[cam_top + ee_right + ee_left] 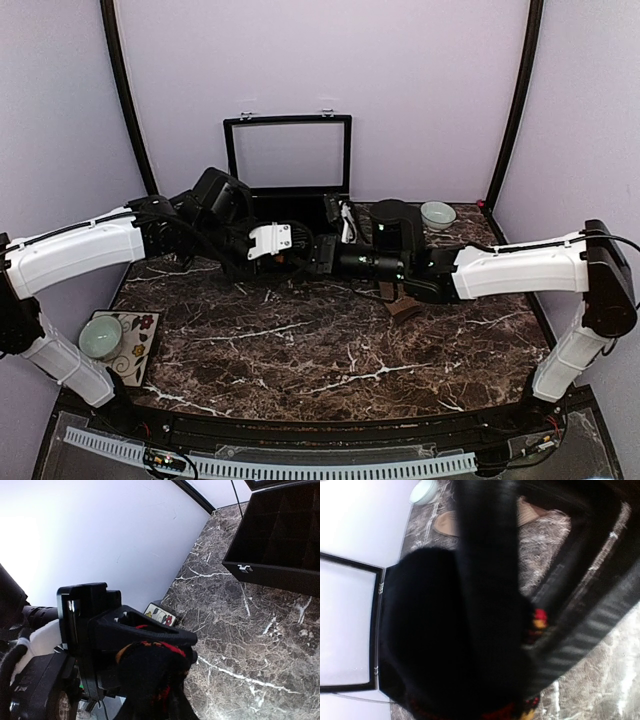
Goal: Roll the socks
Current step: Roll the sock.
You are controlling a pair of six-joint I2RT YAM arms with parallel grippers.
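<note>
The sock [150, 672] is a dark bundle with red and yellow marks. It is held up off the table [300, 350], in the middle, just in front of the open black box [280, 575]. The left gripper [285, 250] has it: seen from the right wrist, its black fingers [145, 632] are pressed around the top of the bundle. From the left wrist the sock fills most of the view as a dark blur. The right gripper [322, 258] sits right up against the left one at the same spot, but the sock hides its fingers, so I cannot tell whether they are spread or closed.

Behind the arms the lid [288, 152] of the box stands upright. A small brown item [402, 306] lies on the table below the right arm. One pale bowl [437, 214] sits near the far right corner, and a second bowl [100, 336] rests on a patterned mat [140, 345] at the near left.
</note>
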